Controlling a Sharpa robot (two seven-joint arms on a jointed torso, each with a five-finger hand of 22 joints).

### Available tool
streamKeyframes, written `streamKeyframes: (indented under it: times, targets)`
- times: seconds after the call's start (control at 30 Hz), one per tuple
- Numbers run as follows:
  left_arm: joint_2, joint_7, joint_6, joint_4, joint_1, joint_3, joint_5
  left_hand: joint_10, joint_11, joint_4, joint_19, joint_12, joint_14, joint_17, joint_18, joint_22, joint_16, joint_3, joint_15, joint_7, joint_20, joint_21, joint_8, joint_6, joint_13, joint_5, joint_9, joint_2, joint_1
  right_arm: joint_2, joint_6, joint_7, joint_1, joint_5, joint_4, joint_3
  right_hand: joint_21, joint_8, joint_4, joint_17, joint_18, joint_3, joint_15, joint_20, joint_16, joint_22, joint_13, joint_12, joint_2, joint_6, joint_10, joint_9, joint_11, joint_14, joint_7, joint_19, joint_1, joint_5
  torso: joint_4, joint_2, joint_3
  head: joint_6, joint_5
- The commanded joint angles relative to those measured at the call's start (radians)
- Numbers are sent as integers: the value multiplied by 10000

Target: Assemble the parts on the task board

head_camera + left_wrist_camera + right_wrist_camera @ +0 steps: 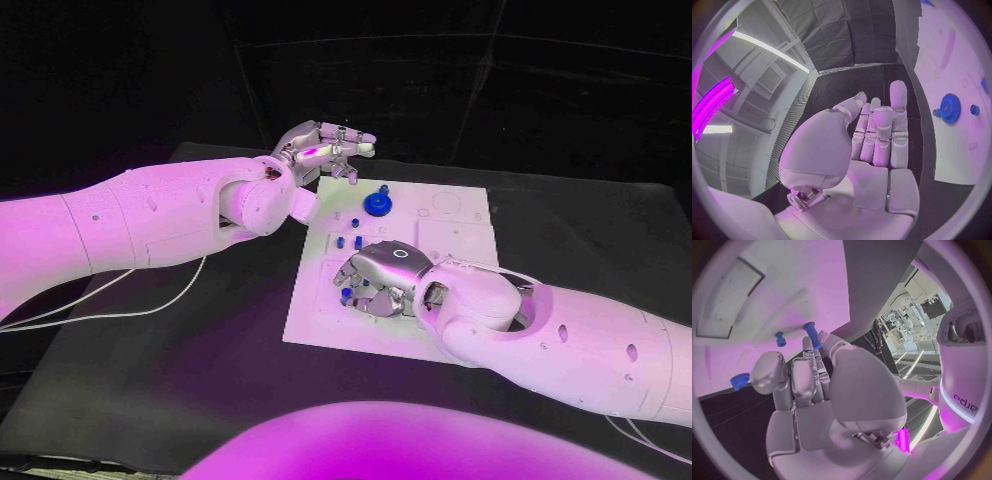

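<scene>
The right hand (378, 277) hovers over the white board (462, 235), near a blue peg (812, 335). The left hand (320, 150) hovers empty, fingers apart, beside a blue gear (376, 203).

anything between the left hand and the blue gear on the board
A small blue piece. The left hand hovers with nothing in it past the task board's far left corner, and the blue gear stands near that edge with a small blue piece between them. The right hand is farther down the board.
</scene>
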Motion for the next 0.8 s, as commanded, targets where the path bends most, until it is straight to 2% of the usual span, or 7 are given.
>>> streamKeyframes:
  times: [0.03,0.17,0.33,0.53,0.63,0.7,0.8]
  targets:
    - [-5,14,122,22,18,8,28,-47,11,13,-65,52,-73,-8,137,-9,-31,-29,-26,11,-6,-49,63,3,14,-35,-14,23,-38,-43,-17,3,9,-76,18,2,41,36,-65,-13,96,8,-62,-75,14,-10,1,30,-19,79,11,11,9,160,7,-6,70,-34,-5,-2,3,2,-4]
    - [-8,11,125,16,18,8,28,-47,11,13,-65,52,-73,-8,137,-9,-31,-29,-26,11,-6,-49,63,3,14,-35,-14,23,-38,-167,-94,-47,9,-130,78,4,36,21,-57,-25,94,-11,-53,-74,6,-17,-10,-2,-52,70,-38,4,25,157,16,-9,36,-38,-8,-3,12,2,-10]
    - [-17,10,127,15,18,8,28,-47,11,13,-65,52,-73,-8,137,-9,-31,-29,-26,11,-6,-49,63,3,14,-35,-14,23,-38,-514,-359,-157,15,-168,363,12,36,-9,-21,-13,92,-94,-35,-64,13,-15,-22,-45,-147,42,-112,-7,43,161,18,-9,-75,-52,-16,-15,-1,2,-40]
    - [-46,6,120,17,18,8,28,-47,11,13,-65,52,-73,-8,137,-9,-31,-29,-26,11,-6,-49,63,3,14,-35,-14,23,-38,-1181,-1178,-23,102,220,998,69,51,5,79,4,88,-241,-33,-58,26,11,-4,-21,-242,87,-67,0,42,168,19,5,-266,-54,-23,-17,-8,47,-135]
    - [-69,6,112,17,18,8,28,-47,11,13,-65,52,-73,-8,137,-9,-31,-29,-26,11,-6,-49,63,3,14,-35,-14,23,-38,-1603,-1733,147,197,1092,1290,285,76,68,169,39,80,-330,-31,-53,50,52,31,44,-249,246,53,25,42,179,6,27,-379,-49,-36,-21,-9,121,-210]
    - [-87,3,108,24,18,7,29,-47,11,13,-65,52,-73,-8,137,-9,-31,-29,-26,11,-6,-49,63,3,14,-35,-14,23,-38,-1997,-2080,226,323,1909,1490,415,136,193,228,123,60,-376,-23,-46,109,150,100,162,-211,525,263,71,56,204,11,72,-429,-24,-20,-14,-13,202,-322]
    - [-116,-2,104,42,19,7,29,-47,11,13,-65,52,-73,-8,137,-9,-31,-29,-26,11,-6,-49,63,3,14,-35,-14,23,-38,-2657,-2260,131,586,3051,1703,539,338,349,351,419,3,-512,-55,-62,306,485,308,491,-185,874,812,117,-6,275,33,211,-582,39,-43,-27,-15,310,-550]
